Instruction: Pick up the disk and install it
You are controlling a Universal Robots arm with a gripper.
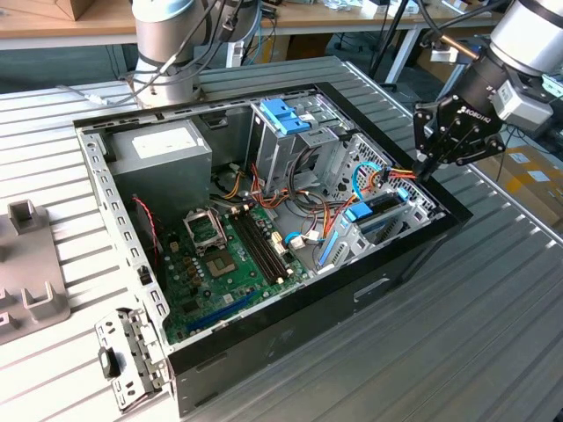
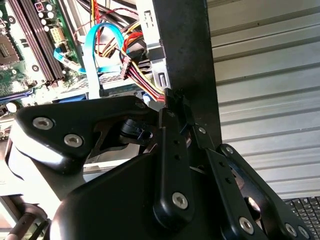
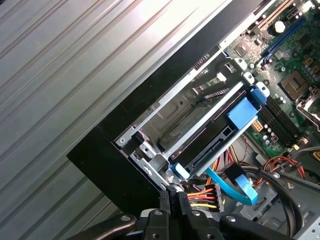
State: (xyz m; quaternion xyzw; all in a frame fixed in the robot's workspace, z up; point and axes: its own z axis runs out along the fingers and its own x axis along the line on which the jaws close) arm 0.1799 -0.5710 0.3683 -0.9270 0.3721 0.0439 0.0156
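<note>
The disk [image 1: 380,214], a dark flat drive in a bright blue carrier frame, lies in the low bay at the corner of the open computer case [image 1: 422,237] on the exterior view's right. In the first wrist view the disk [image 3: 244,113] sits between the bay's metal rails. My gripper [image 1: 423,172] hangs just above the case's rim at the end of that bay, beside a bundle of coloured wires [image 1: 393,173]. Its fingers [image 3: 172,200] are closed on the end of these wires, and the gripper [image 2: 175,107] looks the same in the second wrist view.
A metal drive cage with a blue plastic bracket [image 1: 286,114] stands mid-case. The motherboard [image 1: 229,264] and grey power supply [image 1: 163,149] fill the exterior view's left half. A light blue flat cable [image 3: 235,185] runs near the bay. Another arm's base [image 1: 167,44] stands behind the case.
</note>
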